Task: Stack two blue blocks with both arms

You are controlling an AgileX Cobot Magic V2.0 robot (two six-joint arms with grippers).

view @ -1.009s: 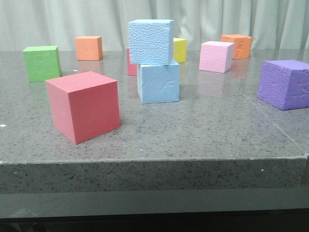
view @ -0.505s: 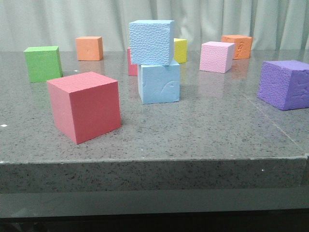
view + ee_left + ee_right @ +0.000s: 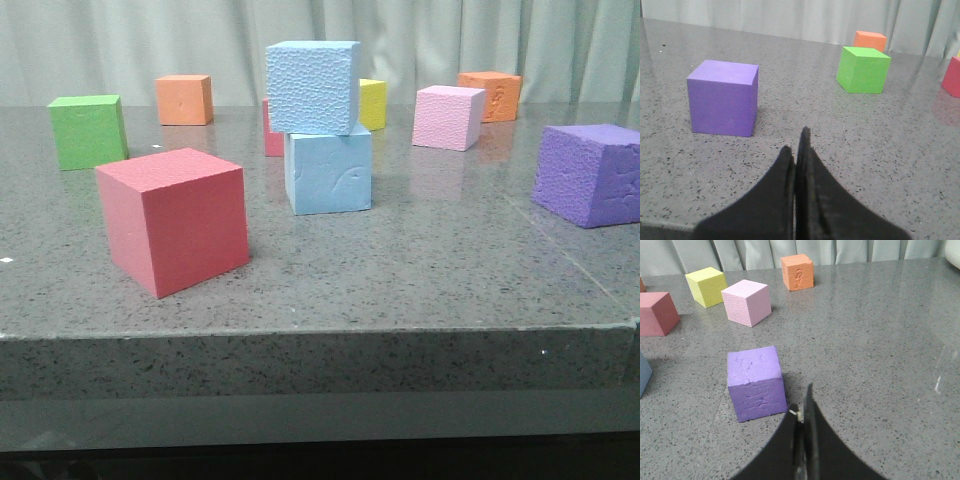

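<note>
Red cube [image 3: 172, 220], green cube [image 3: 88, 131] and purple cube [image 3: 590, 175] dot the table [image 3: 420, 270].

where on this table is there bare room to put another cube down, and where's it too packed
Widest bare patch: the front right, bordered by the blue stack, the purple rough cube and the table's front edge. Another patch lies at the front left, left of the big red cube. Crowded: the back row behind the stack, where the yellow, pink and orange cubes sit close.

Pebbled block [image 3: 312, 90]: sky blue, bumpy texture. Smooth block [image 3: 330, 172]: sky blue, curved scratch. Red cube [image 3: 175, 218]: plain. Green cube [image 3: 88, 130]: plain. Purple cube [image 3: 588, 174]: rough-faced. Pink cube [image 3: 448, 117]: pale. Desk [image 3: 420, 270]: grey, speckled. Hands [image 3: 796, 160]: black.
</note>
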